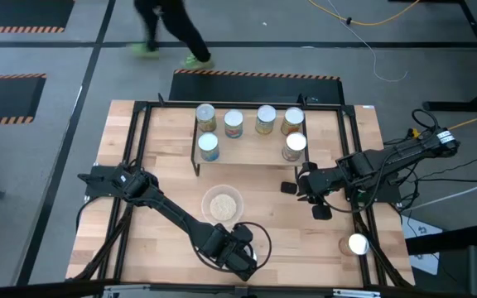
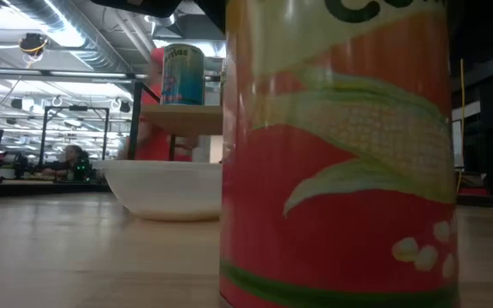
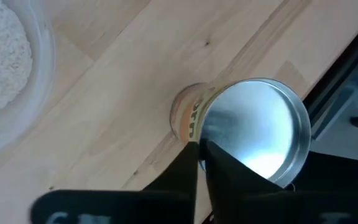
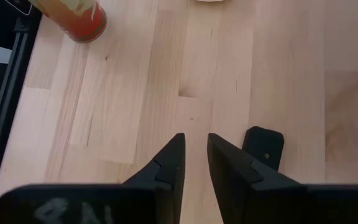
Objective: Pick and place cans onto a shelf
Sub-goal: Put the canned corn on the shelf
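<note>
Several cans (image 1: 233, 122) stand upright on the shelf (image 1: 247, 156), a light board in a black rod frame at the table's far side. One can with a red corn label (image 2: 336, 162) stands near the table's near edge. My left gripper (image 1: 238, 251) is over it, shut, with its fingertips (image 3: 194, 155) at the rim of the can's shiny top (image 3: 257, 130). Another can (image 1: 357, 244) stands by the right frame rod. My right gripper (image 4: 196, 152) is part open and empty over bare table, at mid right in the high view (image 1: 321, 209). My left gripper stands over the can's top from above, its shut tips at the top's rim (image 3: 199, 134). I cannot tell whether it touches the can. The can stands upright on the table.
A clear bowl (image 1: 223, 204) with beige contents stands mid-table between the arms. A small black block (image 4: 263, 146) lies beside my right gripper's fingers. Black frame rods (image 1: 131, 190) run along the table's sides. A person (image 1: 172, 29) walks behind the table's far edge.
</note>
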Available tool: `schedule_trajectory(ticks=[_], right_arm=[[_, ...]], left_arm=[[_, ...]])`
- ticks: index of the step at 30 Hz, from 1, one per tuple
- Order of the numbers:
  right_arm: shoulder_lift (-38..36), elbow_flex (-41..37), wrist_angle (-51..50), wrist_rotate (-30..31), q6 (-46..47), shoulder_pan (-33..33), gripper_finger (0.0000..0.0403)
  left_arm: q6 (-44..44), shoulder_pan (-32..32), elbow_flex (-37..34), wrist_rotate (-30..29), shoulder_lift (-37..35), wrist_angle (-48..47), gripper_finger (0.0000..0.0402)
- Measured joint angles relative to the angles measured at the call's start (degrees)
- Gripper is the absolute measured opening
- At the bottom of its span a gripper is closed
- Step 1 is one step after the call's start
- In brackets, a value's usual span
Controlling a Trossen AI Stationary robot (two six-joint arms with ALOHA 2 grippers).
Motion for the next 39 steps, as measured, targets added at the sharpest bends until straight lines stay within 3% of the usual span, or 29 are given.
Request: schedule_trajectory(ticks=[3, 16, 27, 39], right_arm=[[-0.01, 0.00, 0.27, 0.00, 0.00, -0.01, 0.0074], [-0.02, 0.00, 0.39, -0.02, 1.44, -0.01, 0.0074], [0.00, 0.00, 0.89, -0.02, 3.39, -0.02, 0.0074], [0.20, -0.02, 2.66, -0.02, 3.35, 0.00, 0.0074]], left_arm=[[1.70, 0.04, 0.00, -0.33, 0.00, -0.01, 0.0005], [11.29, 1.87, -0.20, 1.50, -1.82, 0.38, 0.0002], [19.90, 7.23, -0.11, 5.05, -11.67, -1.27, 0.0001], [30.88, 19.69, -0.07, 3.18, -23.84, -7.49, 0.0000]])
